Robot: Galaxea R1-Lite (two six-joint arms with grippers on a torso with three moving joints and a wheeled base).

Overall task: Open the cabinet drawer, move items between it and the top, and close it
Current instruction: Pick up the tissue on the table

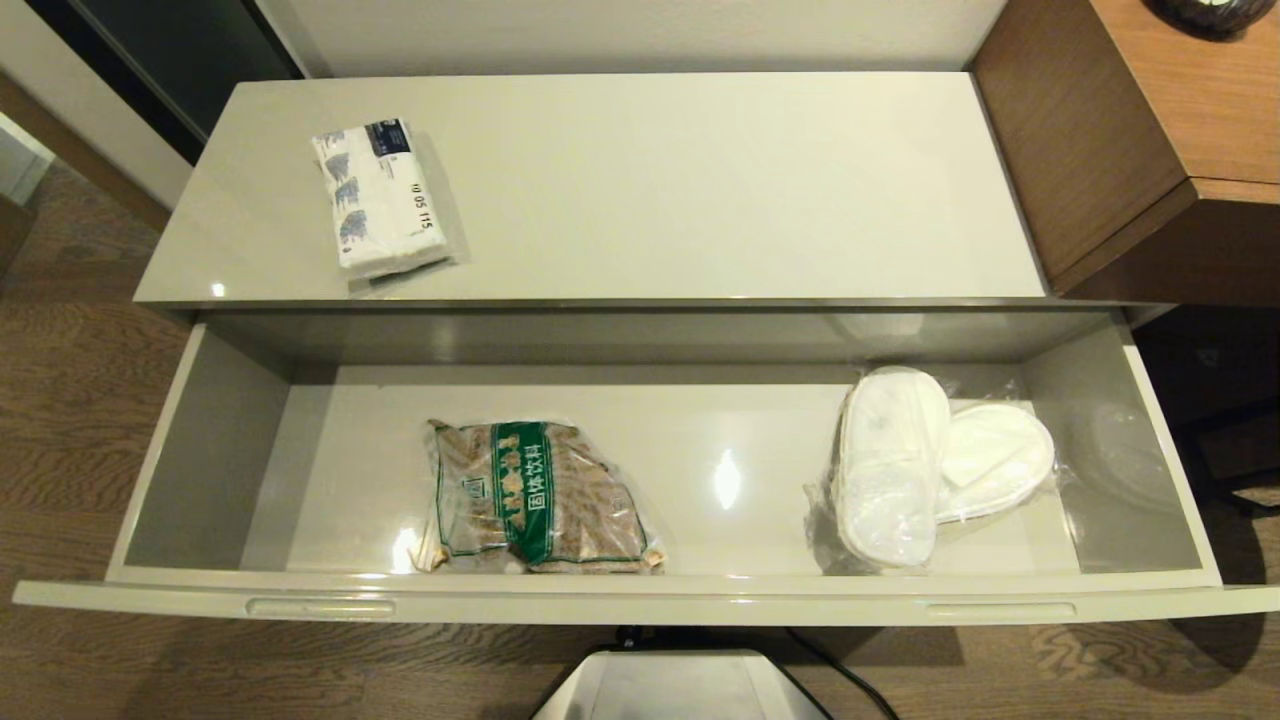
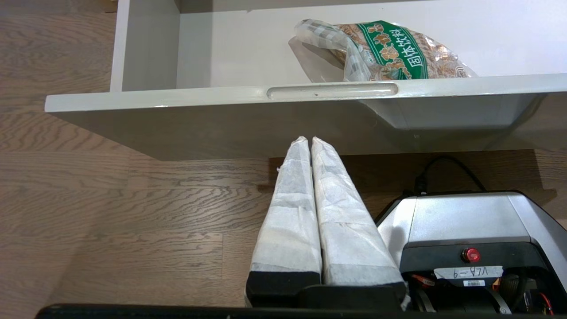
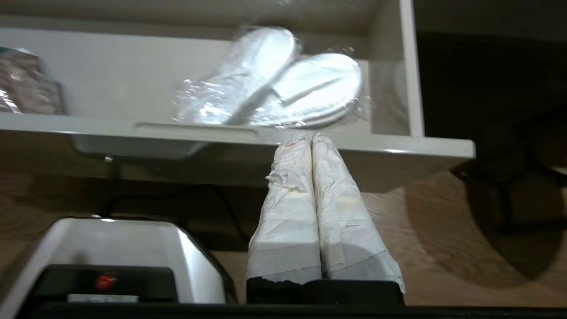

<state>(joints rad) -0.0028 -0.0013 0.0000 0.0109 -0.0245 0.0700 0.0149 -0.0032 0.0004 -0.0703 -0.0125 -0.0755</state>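
The cabinet drawer [image 1: 640, 600] stands pulled wide out below the top [image 1: 700, 190]. A white tissue pack [image 1: 380, 200] with dark blue print lies on the top at its left. White slippers [image 1: 930, 460] in clear film rest at the drawer's right end and also show in the right wrist view as slippers [image 3: 283, 84]. My left gripper [image 2: 308, 141] is shut and empty, low in front of the drawer's front edge [image 2: 332, 91]. My right gripper [image 3: 310, 137] is shut and empty too, just below the drawer front [image 3: 195, 130]. Neither arm shows in the head view.
A brown packet with a green band [image 1: 535, 500] lies in the drawer left of centre. A brown wooden desk [image 1: 1140, 120] stands against the cabinet's right side. My base [image 1: 680, 690] sits on the wood floor under the drawer front, with a black cable [image 1: 840, 670] beside it.
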